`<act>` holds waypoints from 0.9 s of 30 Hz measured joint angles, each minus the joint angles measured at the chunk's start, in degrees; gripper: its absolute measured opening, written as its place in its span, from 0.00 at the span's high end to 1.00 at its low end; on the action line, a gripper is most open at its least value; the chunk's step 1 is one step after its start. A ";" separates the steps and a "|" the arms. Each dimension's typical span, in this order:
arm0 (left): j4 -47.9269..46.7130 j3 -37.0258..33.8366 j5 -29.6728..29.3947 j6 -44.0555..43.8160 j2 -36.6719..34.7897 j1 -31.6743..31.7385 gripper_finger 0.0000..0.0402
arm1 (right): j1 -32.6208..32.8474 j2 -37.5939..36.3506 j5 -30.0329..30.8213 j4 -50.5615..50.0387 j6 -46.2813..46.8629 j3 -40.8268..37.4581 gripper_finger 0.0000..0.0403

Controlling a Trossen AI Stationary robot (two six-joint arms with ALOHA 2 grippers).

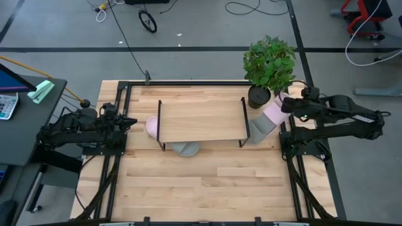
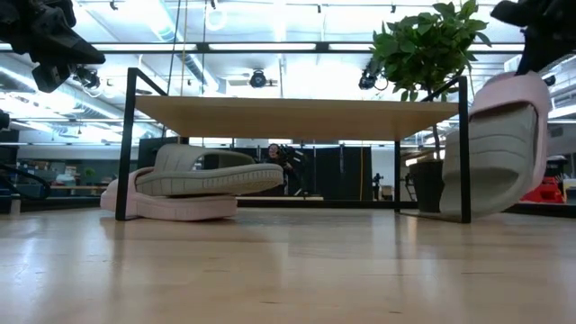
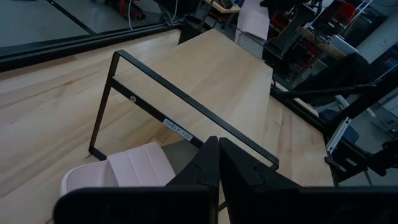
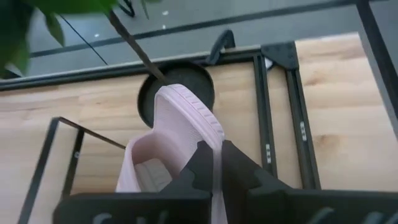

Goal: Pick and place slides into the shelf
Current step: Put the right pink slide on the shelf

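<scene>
The shelf [image 1: 201,119] stands mid-table on thin black end frames. Under its left end a grey slide [image 2: 211,171] lies on top of a pink slide [image 2: 166,207]. At the shelf's right end my right gripper [image 4: 214,163] is shut on a second pink slide [image 1: 274,110]. That slide lies against a second grey slide [image 2: 495,157], which stands steeply on end beside the right end frame [image 2: 464,144]. My left gripper [image 3: 217,163] hangs shut above the table just left of the shelf, over the first pink slide [image 3: 130,171], and touches nothing. My right gripper pinches the pink slide's side rim [image 4: 208,134] between its two fingers, coming from above and from the table's right. The slide is raised and steeply tilted, one end high [image 2: 526,85], and leans on the grey slide. Whether the grey one is also gripped cannot be seen.
A potted plant [image 1: 270,59] in a black pot [image 1: 259,96] stands at the far right, right behind the held slide. Black rails [image 1: 295,157] run along both table sides. Bare wood lies on the near half of the table [image 1: 201,188].
</scene>
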 joint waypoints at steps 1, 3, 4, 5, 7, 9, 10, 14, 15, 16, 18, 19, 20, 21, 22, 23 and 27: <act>0.02 0.00 0.00 0.00 0.00 0.02 0.97 | -0.02 0.00 0.14 0.01 -0.86 0.47 0.97; 0.01 0.00 0.00 -0.01 0.00 0.01 0.97 | -0.09 0.00 -0.22 0.03 -2.83 1.30 0.97; 0.02 0.00 0.00 -0.02 0.00 0.00 0.96 | -0.09 0.00 -0.70 0.03 -4.57 1.66 0.97; 0.02 0.00 -0.01 -0.02 0.00 0.02 0.96 | -0.09 0.07 -1.21 0.05 -6.10 1.93 0.97; 0.02 0.00 0.00 -0.02 0.00 0.02 0.95 | -0.09 0.17 -2.48 0.07 -8.92 2.37 0.97; 0.02 0.00 0.00 -0.02 0.00 0.02 0.94 | -0.09 0.17 -3.39 0.08 -11.89 2.86 0.97; 0.02 0.00 -0.02 -0.02 0.00 0.02 0.94 | -0.07 0.17 -3.67 0.05 -13.51 3.15 0.97; 0.02 0.00 0.00 -0.02 0.00 0.00 0.95 | -0.07 0.22 -4.54 0.01 -22.28 5.96 0.97; 0.02 0.00 0.00 -0.02 0.00 0.00 0.96 | -0.07 0.27 -4.59 -0.01 -24.72 7.13 0.97; 0.02 0.00 -0.01 -0.02 0.00 0.02 0.96 | -0.04 0.31 -4.97 0.01 -27.30 8.54 0.97; 0.02 0.00 -0.02 -0.02 0.00 0.02 0.97 | 0.04 0.65 -6.84 0.02 -32.77 12.08 0.97; 0.04 0.00 0.00 -0.02 0.00 0.02 0.97 | 0.04 0.83 -8.30 -0.01 -34.81 14.05 0.97; 0.02 0.00 0.00 -0.02 0.00 0.02 0.97 | 0.04 1.09 -10.09 0.00 -36.26 16.03 0.97; 0.04 0.00 -0.02 -0.02 0.00 0.02 0.97 | 0.04 1.40 -12.11 -0.02 -37.29 18.01 0.97; 0.04 0.00 -0.02 -0.02 0.00 0.02 0.97 | 0.04 1.64 -13.95 -0.08 -38.09 19.86 0.97; 0.02 0.00 -0.02 -0.02 0.00 0.02 0.97 | 0.04 1.94 -15.46 -0.01 -38.20 21.48 0.97; 0.04 0.00 -0.03 -0.02 0.00 0.01 0.95 | 0.02 3.04 -23.38 1.43 -37.31 25.50 0.97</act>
